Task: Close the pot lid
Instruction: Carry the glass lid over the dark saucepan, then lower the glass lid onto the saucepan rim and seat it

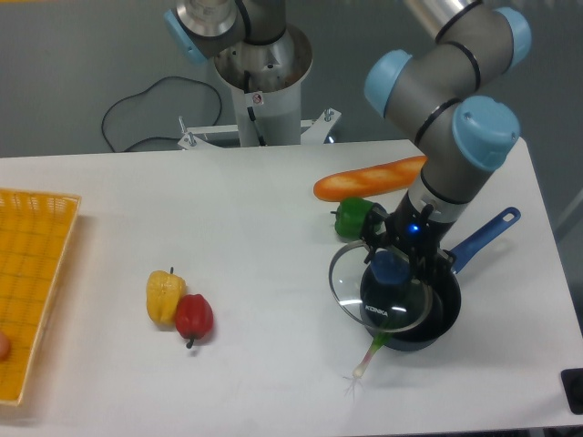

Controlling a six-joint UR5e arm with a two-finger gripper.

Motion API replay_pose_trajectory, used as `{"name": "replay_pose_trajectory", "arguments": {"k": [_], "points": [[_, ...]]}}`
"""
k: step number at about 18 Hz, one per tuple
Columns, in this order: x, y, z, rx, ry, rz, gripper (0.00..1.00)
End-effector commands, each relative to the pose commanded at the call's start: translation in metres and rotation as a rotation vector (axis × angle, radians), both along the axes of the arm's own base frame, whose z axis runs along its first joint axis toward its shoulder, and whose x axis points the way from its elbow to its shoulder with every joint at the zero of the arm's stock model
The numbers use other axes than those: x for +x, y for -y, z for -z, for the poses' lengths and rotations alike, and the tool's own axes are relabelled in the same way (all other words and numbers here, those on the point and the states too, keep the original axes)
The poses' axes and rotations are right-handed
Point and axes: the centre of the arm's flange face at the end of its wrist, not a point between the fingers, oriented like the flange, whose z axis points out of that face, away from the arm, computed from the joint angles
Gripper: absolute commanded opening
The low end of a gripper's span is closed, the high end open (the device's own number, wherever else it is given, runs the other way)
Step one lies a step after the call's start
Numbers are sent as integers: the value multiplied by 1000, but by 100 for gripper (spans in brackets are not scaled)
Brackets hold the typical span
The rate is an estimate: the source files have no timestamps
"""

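The pot [439,314], a small black saucepan with a long blue handle [483,237] pointing up right, sits at the right of the table. The lid [357,289], clear glass with a metal rim, a blue knob [390,267] and white lettering, is tilted over the pot's left side and overhangs it to the left. My gripper [393,264] comes down from above and is shut on the blue knob.
A baguette [369,179] and a green pepper [352,217] lie just behind the pot. A green onion [370,355] sticks out of the pot over its front rim. A yellow pepper [162,296] and a red pepper [193,316] lie mid-left. A yellow basket [27,273] is at the left edge.
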Motion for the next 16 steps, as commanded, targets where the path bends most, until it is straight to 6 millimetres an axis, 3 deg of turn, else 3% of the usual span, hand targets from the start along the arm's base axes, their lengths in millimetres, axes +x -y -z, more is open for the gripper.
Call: {"name": "replay_pose_trajectory", "arguments": {"k": [16], "points": [[-7,6,22,-13,19,12,47]]}}
